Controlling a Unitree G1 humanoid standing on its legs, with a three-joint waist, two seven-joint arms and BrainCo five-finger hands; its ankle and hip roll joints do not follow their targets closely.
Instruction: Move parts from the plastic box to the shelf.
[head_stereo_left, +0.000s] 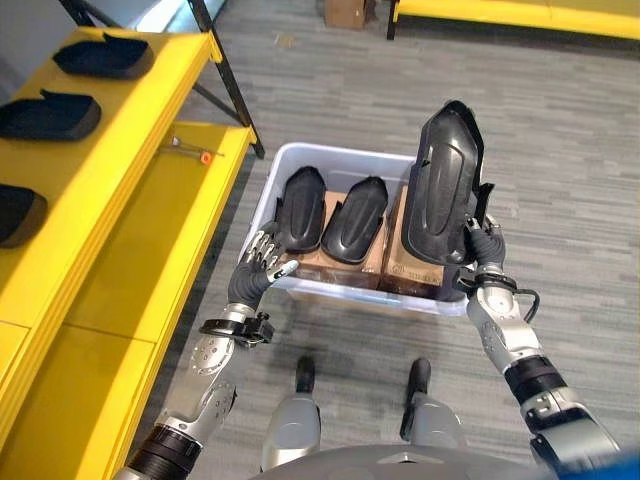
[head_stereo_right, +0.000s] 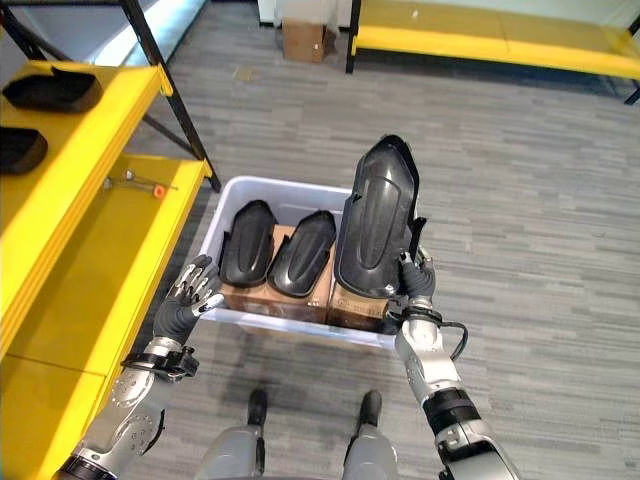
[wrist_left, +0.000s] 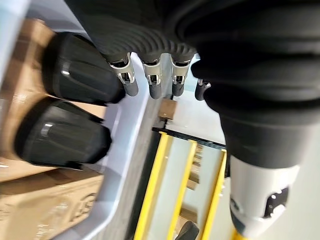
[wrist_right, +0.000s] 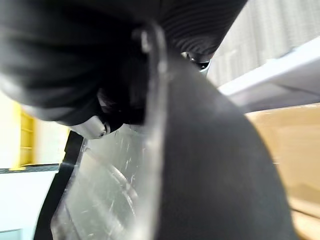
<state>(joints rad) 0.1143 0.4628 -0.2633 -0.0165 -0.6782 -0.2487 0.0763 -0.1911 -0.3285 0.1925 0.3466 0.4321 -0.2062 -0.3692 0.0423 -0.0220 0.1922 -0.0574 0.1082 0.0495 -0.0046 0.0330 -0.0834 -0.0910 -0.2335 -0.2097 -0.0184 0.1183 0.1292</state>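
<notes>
Black part (head_stereo_left: 445, 185) upright, lengthwise vertical

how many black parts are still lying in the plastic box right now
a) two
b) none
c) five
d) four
a: two black parts lie side by side on cardboard in the plastic box, while the right hand holds a third, larger part upright above the box.
</notes>
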